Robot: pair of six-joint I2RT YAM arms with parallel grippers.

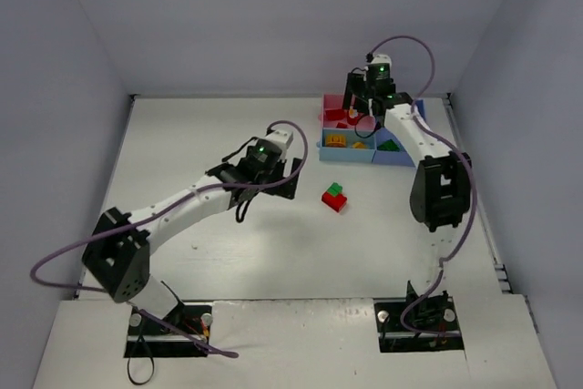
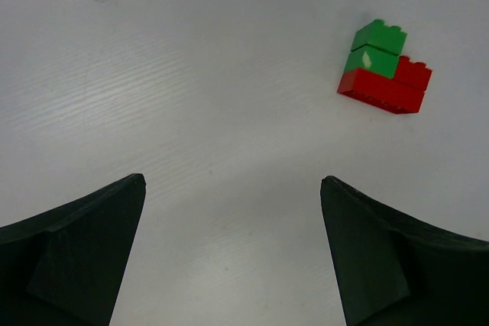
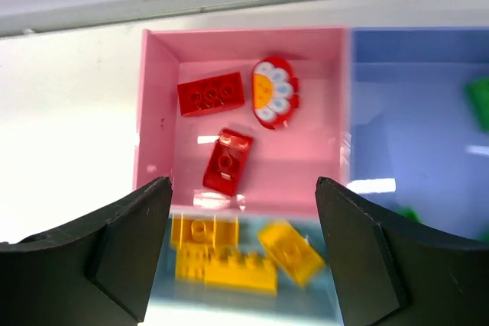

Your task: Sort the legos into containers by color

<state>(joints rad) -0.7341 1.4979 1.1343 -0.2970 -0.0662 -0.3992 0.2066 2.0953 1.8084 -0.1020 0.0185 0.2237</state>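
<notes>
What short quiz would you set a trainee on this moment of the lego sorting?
1. Which tray holds the red bricks? A pink, B light blue, C medium blue.
2. True or false: the green-and-red clump lies inside a tray.
3. Fill in: the left gripper is ____ (open or shut).
Key: 1 A, the pink tray. 2 false, it lies on the table. 3 open, holding nothing.
</notes>
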